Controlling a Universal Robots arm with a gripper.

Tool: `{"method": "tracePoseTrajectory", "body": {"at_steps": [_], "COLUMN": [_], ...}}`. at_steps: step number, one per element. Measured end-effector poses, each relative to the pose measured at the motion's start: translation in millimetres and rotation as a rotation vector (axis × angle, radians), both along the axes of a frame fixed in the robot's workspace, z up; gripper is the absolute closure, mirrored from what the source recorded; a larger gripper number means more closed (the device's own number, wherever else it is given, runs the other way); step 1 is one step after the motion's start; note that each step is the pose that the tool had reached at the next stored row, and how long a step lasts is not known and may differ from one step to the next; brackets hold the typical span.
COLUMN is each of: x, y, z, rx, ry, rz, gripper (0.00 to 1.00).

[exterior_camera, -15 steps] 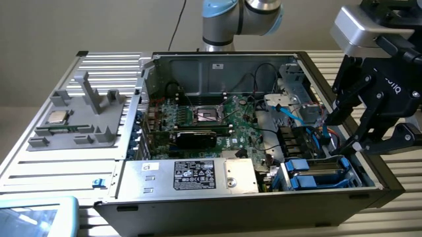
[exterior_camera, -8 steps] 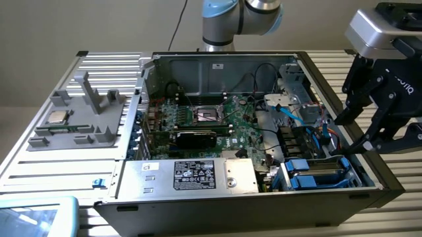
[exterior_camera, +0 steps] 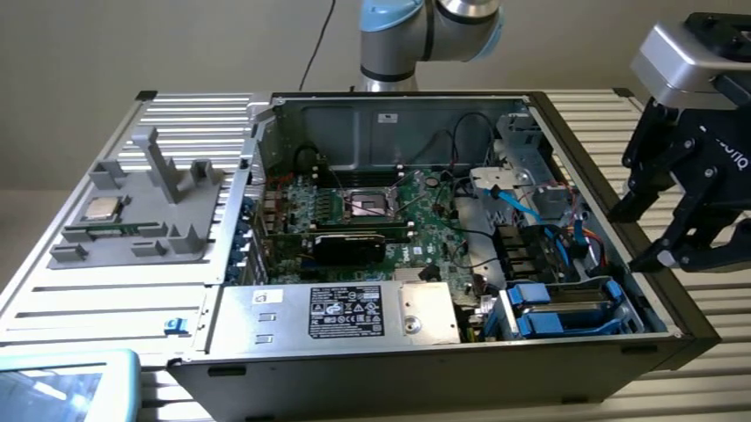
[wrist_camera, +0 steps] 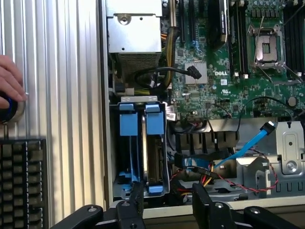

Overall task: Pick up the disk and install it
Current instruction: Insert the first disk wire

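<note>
Open desktop computer case (exterior_camera: 586,352) lying on a slatted metal table (exterior_camera: 70,290), side panel off, interior exposed. The gripper (exterior_camera: 645,236) hangs at the exterior view's right, above the case's edge and clear of everything in it; its black fingers (exterior_camera: 625,198) are spread wide apart and nothing lies between them. In the wrist view the gripper (wrist_camera: 169,202) looks down on the drive cage (wrist_camera: 138,99), with the two fingertips (wrist_camera: 137,193) apart and not touching it. The disk (exterior_camera: 551,309) stands on edge in that cage, in the corner of the case nearest the gripper; seen from the wrist, the disk (wrist_camera: 153,157) fills one slot under a bright blue bracket, just beside a second blue bracket (wrist_camera: 128,125) in the neighbouring slot. Whether the disk is fully seated cannot be told. Next to the cage lies the power supply (exterior_camera: 346,309), a silver box with a black label, and beyond it the motherboard (exterior_camera: 441,230) with its open CPU socket (exterior_camera: 373,204). A light blue flat cable (exterior_camera: 516,207) runs across the metalwork near the cage. On the table at the exterior view's left stands a grey fixture (exterior_camera: 164,176) carrying a small square CPU chip (exterior_camera: 100,208). The robot arm (exterior_camera: 423,35) rises behind the case. Beside the case, in the wrist view, a person's hand (wrist_camera: 9,83) rests on a round blue-and-silver button (wrist_camera: 8,109), near a keyboard (wrist_camera: 21,181).
</note>
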State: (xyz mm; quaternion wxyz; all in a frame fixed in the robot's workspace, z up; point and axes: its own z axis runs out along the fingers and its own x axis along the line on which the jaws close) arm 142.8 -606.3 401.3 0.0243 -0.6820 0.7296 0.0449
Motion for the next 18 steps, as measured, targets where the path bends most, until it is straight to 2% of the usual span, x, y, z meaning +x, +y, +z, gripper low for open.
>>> {"method": "tracePoseTrajectory", "body": {"at_steps": [2, 8, 12, 16, 18], "x": [1.4, 3.7, 4.6, 4.6, 4.7], "y": [2.3, 13.3, 13.9, 13.9, 14.4], "z": [-0.2, -1.3, -3.4, -4.4, -4.5], "rx": [0.0001, 0.0000, -0.0001, 0.0013, 0.0017], "ry": [-0.0003, -0.0025, -0.0032, -0.0097, -0.0192], "rz": [-0.003, -0.005, -0.029, -0.068, -0.078], "gripper": [0.47, 0.47, 0.47, 0.47, 0.47]}}
